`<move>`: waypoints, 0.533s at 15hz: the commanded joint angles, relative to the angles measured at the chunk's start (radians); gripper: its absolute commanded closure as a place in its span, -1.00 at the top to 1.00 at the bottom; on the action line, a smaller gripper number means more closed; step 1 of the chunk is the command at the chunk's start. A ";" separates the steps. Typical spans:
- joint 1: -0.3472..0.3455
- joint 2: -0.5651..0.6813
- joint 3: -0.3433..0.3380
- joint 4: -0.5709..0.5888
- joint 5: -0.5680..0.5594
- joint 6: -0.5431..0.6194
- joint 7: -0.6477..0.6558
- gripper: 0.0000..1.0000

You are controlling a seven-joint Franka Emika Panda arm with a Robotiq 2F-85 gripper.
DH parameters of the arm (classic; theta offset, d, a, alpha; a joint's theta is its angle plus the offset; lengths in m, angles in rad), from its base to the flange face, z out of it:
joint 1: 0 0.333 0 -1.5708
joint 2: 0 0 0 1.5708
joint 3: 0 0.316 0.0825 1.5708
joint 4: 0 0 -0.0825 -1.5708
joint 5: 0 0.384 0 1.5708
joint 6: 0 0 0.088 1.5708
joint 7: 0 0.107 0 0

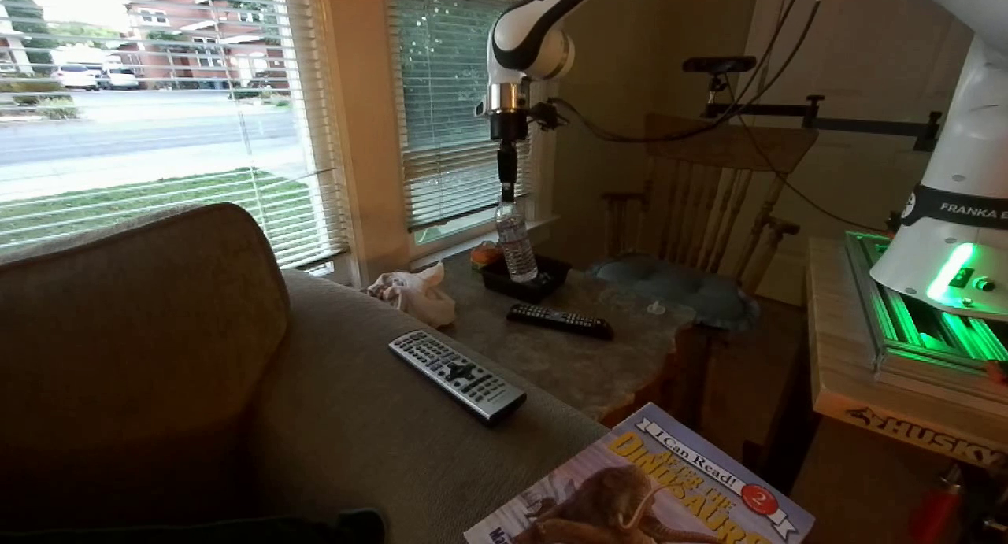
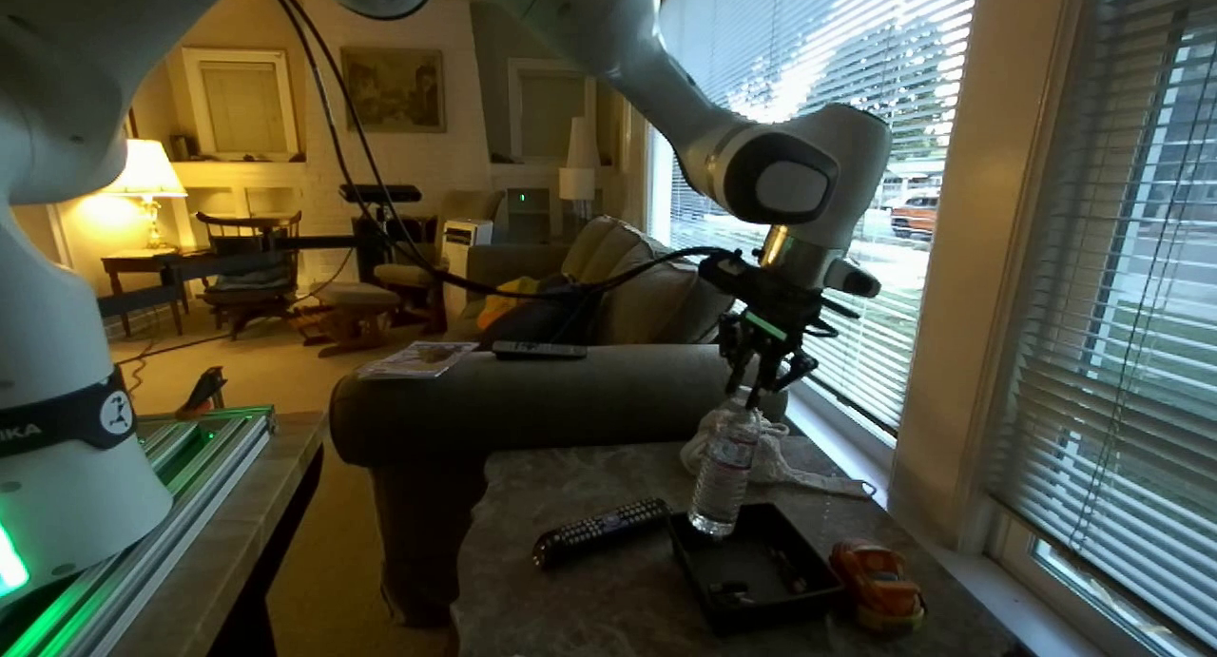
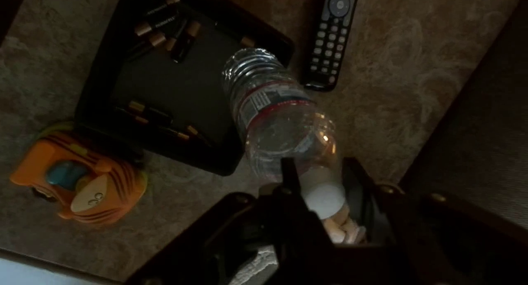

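Now, gripper (image 3: 319, 169) clamped on plastic water bottle (image 3: 272, 107)

The capped neck is pinched, presumably for its slimness; the tilted base is held over the black tray (image 3: 181, 85), contact unclear, where Duracell batteries (image 3: 164, 22) are seemingly corralled by the walls.
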 commanded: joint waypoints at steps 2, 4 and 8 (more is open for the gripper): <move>0.052 -0.062 0.014 -0.001 -0.043 -0.108 -0.014 -0.84; 0.068 -0.064 0.020 0.007 -0.042 -0.127 -0.027 -0.84; 0.081 -0.046 0.017 0.009 -0.050 -0.143 -0.058 -0.84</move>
